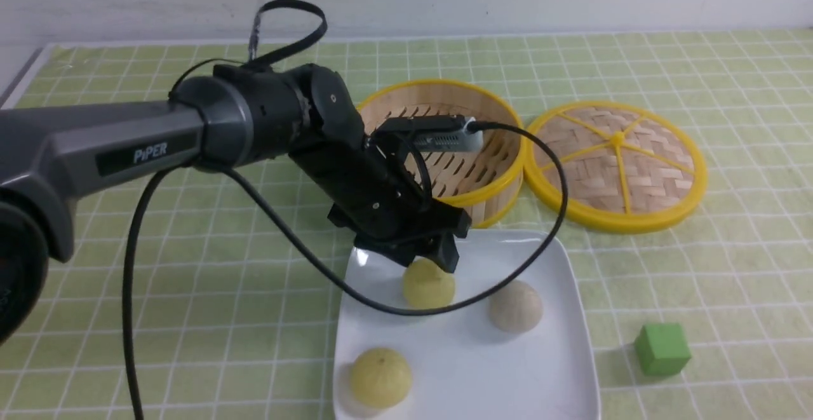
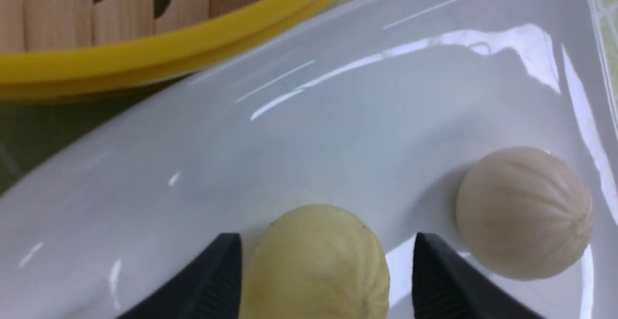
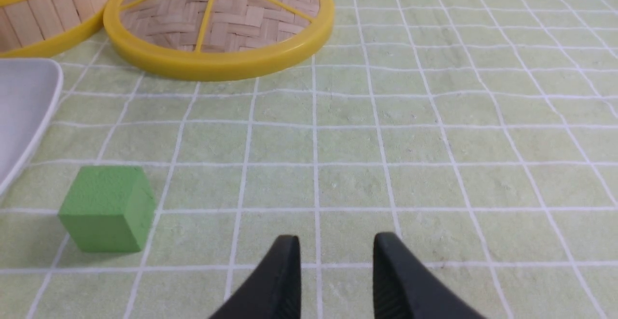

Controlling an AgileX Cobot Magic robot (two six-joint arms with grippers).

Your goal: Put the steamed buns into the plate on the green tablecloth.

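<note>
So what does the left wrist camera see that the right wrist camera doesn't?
Only the left wrist view: a pale yellow bun between the left fingers, with a grey-beige bun beside it. Only the right wrist view: the green cube, the woven lid and the right fingers, nothing between them. Both: the white plate and the bamboo steamer.
</note>
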